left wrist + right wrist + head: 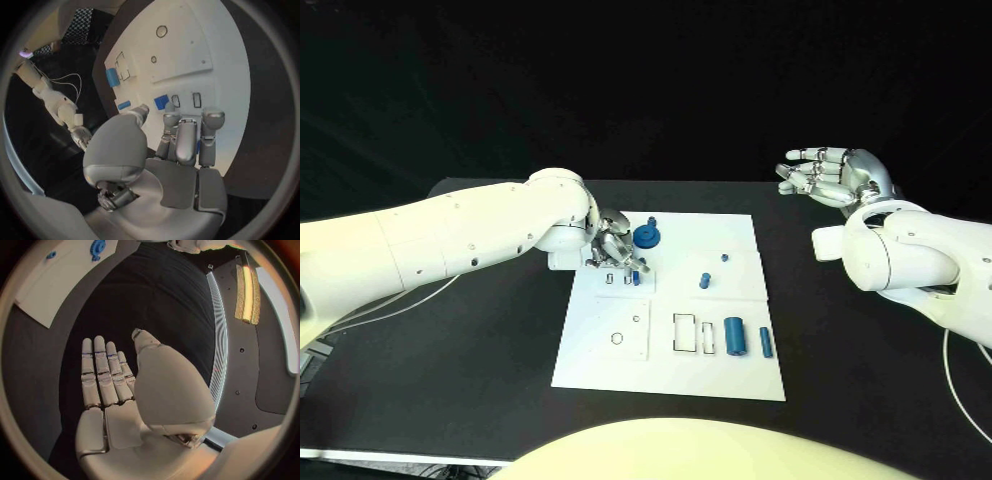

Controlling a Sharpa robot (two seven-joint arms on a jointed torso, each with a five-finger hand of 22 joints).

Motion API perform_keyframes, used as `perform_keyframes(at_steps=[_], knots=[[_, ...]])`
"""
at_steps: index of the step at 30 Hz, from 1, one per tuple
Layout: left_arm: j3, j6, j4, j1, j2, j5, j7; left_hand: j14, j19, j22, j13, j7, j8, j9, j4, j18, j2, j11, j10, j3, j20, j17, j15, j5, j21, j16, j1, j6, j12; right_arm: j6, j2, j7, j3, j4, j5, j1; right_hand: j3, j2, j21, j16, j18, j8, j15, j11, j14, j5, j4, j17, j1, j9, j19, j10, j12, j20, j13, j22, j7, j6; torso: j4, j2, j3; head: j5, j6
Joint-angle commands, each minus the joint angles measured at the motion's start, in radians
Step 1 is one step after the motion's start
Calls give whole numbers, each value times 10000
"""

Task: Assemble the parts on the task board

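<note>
My left hand is over the far-left part of the flat white task board, fingers down beside a small blue peg standing upright there; whether they pinch it I cannot tell. My right hand hangs released, off the board's far-right corner.

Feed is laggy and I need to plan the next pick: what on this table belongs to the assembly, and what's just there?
Belongs to the job:
white task board
blue gear-shaped part
small blue peg
thick blue cylinder
slim blue cylinder
left hand, over the board's slots

Just there:
black table
white cable
right hand, raised off the board, holding nothing
</note>
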Motion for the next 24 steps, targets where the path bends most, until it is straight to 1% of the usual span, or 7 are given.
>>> perform_keyframes(at_steps=[1,6,10,13,19,23,24], knots=[[-4,320,-28,-10,43,38,-22,-60,-34,20,20,10,36,20,-16,-150,26,0,-32,-24,24,1,24,-20,-12,-42,123,-76,-54,145,9,19,2,-4,-33,2,46,-107,-46,-38,36,16,13,49,38,-33,12,-14,-24,-8,-14,17,-39,48,-13,-16,716,-84,-3,5,-3,-10,-5],[-9,337,-84,-48,92,35,-27,-59,-22,48,47,10,45,49,-11,-153,80,-1,-19,11,27,9,25,-20,5,-43,234,-81,-37,138,10,3,-1,-8,-34,2,57,-101,-59,-54,36,19,16,51,39,-34,13,-26,-26,-13,-18,18,-39,51,-32,-36,717,-86,0,6,-2,-34,8],[-13,301,-135,-70,126,35,-29,-58,-9,70,52,10,47,58,-10,-157,103,-1,-16,26,28,12,24,-21,17,-43,266,-82,-34,140,8,-6,-1,-5,-35,2,57,-101,-59,-54,36,19,16,51,39,-34,13,-26,-26,-13,-18,18,-39,51,-32,-36,717,-86,-8,9,-3,-38,-4],[-14,241,-160,-88,148,35,-28,-52,0,88,73,9,51,70,-3,-159,150,-2,-2,53,29,28,24,-21,29,-37,304,-79,-20,144,7,-12,-1,-3,-35,2,57,-101,-59,-54,36,19,16,51,39,-34,13,-26,-26,-13,-18,18,-39,51,-32,-36,717,-86,-4,10,3,-47,-19],[-14,152,-210,-115,191,41,-30,-48,15,114,78,9,51,82,-6,-163,195,-3,0,84,30,38,23,-21,45,-34,349,-82,-17,152,17,-26,-2,-8,-38,2,69,-91,-72,-72,36,24,19,53,38,-26,18,-40,-33,-18,-20,19,-39,54,-52,-57,719,-88,-3,-4,4,-44,3],[-14,125,-220,-120,203,45,-32,-41,15,123,90,-2,61,108,-10,-163,271,-10,9,152,30,52,17,-21,55,-31,450,-72,-11,166,20,-37,-3,-9,-38,2,77,-84,-81,-85,36,27,21,55,40,-19,24,-50,-42,-22,-20,19,-39,56,-67,-73,720,-89,1,3,5,-53,-1],[-14,115,-225,-121,206,47,-33,-38,27,146,99,-9,69,124,-8,-166,321,-16,16,195,29,58,13,-21,69,-30,497,-64,-6,171,22,-41,-3,-9,-38,2,82,-79,-85,-91,37,29,21,55,41,-12,28,-55,-47,-24,-20,20,-39,57,-74,-80,720,-88,4,4,4,-55,5]])
